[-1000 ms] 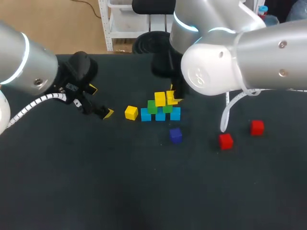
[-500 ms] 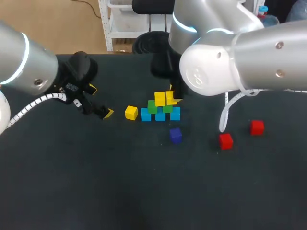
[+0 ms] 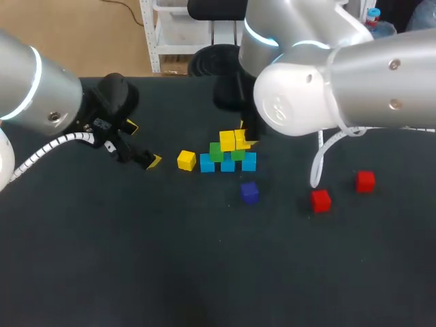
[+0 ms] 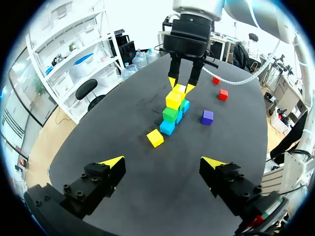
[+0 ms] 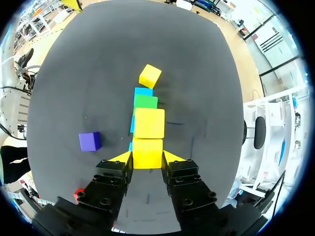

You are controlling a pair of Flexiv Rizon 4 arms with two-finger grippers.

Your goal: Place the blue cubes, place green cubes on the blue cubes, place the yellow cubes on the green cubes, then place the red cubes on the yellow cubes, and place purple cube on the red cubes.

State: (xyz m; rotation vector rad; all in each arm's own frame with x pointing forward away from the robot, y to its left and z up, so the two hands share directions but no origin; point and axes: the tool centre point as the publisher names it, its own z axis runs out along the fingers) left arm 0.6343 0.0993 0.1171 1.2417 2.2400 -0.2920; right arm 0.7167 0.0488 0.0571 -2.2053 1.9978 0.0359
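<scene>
Read the step as seating a second yellow on the green layer. Find the right gripper closed from both sides on the held yellow cube, a little above centre in the head view, at the right end of the stack's top row. Cannot tell whether already resting on the green cubes or hanging just above. Lower straight down, with no sideways drift. Beware the placed yellow cube directly ahead of the fingers, touching the held one or nearly so, and probably easy to nudge off its green. Check in the right wrist view for two yellow faces square to each other and in line with the blue cubes beyond. Release only once flat on the green. Open slowly and just enough to free the side faces, then lift vertically to avoid dragging the cube with a tip. Leave the left gripper alone at the left of the head view, spread wide with nothing in it, well apart from the stack. Disregard for now the loose yellow cube just left of the blue row, the purple cube below the stack, and the red cubes at lower right on the table.
</scene>
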